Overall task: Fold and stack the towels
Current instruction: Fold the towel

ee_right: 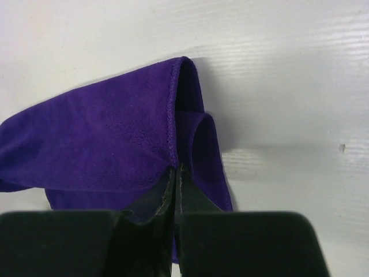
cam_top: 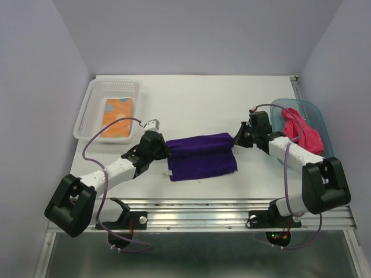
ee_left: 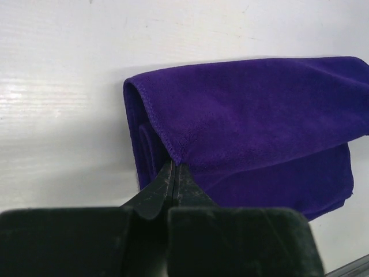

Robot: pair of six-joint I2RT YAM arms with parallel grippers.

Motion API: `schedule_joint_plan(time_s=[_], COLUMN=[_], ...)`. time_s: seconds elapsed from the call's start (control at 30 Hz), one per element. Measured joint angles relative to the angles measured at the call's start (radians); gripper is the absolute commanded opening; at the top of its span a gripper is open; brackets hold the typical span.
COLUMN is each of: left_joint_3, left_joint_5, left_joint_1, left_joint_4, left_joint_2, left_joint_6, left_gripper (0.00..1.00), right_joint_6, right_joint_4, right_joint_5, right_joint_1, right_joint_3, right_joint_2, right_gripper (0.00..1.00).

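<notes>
The white table carries everything. At its middle, between the two arms, lies the purple towel. Its long axis runs left to right, with the right end a little farther from the bases. Its far part is a doubled band raised over the flatter near layer.

At the far left stands the clear basket, with the orange towel lying flat inside, long axis pointing away from the arms. At the right edge, the teal tub holds the pink towel, bunched and lying within its rim.

The left gripper is pressed together, pinching the hemmed edge at the purple towel's left end. The right gripper, likewise pressed together, pinches the hem at the right end.
</notes>
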Motion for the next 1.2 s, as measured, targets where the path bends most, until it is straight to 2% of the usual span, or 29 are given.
schedule_joint_plan(time_s=[0.37, 0.6, 0.97, 1.03, 1.07, 1.1, 1.13, 1.17, 1.2], left_joint_3=[-0.151, -0.218, -0.291, -0.297, -0.298, -0.299, -0.301, -0.302, -0.303], left_joint_5=[0.000, 0.011, 0.048, 0.058, 0.063, 0.068, 0.068, 0.071, 0.073], left_joint_1=[-0.051, -0.082, -0.119, -0.130, -0.136, -0.140, -0.144, -0.146, -0.150], left_joint_4=[0.002, 0.003, 0.002, 0.006, 0.008, 0.010, 0.011, 0.011, 0.013], left_joint_2=[-0.193, -0.261, -0.279, -0.261, -0.246, -0.232, -0.222, -0.209, -0.201], left_joint_6=[-0.089, -0.137, -0.209, -0.214, -0.217, -0.221, -0.223, -0.226, -0.236], left_gripper=[0.00, 0.00, 0.00, 0.00, 0.00, 0.12, 0.12, 0.18, 0.38], right_joint_6=[0.018, 0.020, 0.021, 0.024, 0.024, 0.024, 0.027, 0.026, 0.027], right_joint_4=[-0.048, -0.067, -0.073, -0.072, -0.071, -0.068, -0.065, -0.060, -0.053], right_joint_5=[-0.019, -0.034, -0.048, -0.053, -0.054, -0.054, -0.054, -0.056, -0.059], right_joint_1=[0.000, 0.000, 0.000, 0.000, 0.000, 0.000, 0.000, 0.000, 0.000], right_joint_3=[-0.129, -0.195, -0.285, -0.303, -0.306, -0.308, -0.309, -0.312, -0.317], right_joint_2=[-0.231, -0.267, -0.287, -0.285, -0.280, -0.276, -0.270, -0.267, -0.266], right_gripper=[0.01, 0.01, 0.01, 0.02, 0.08, 0.10, 0.11, 0.13, 0.20])
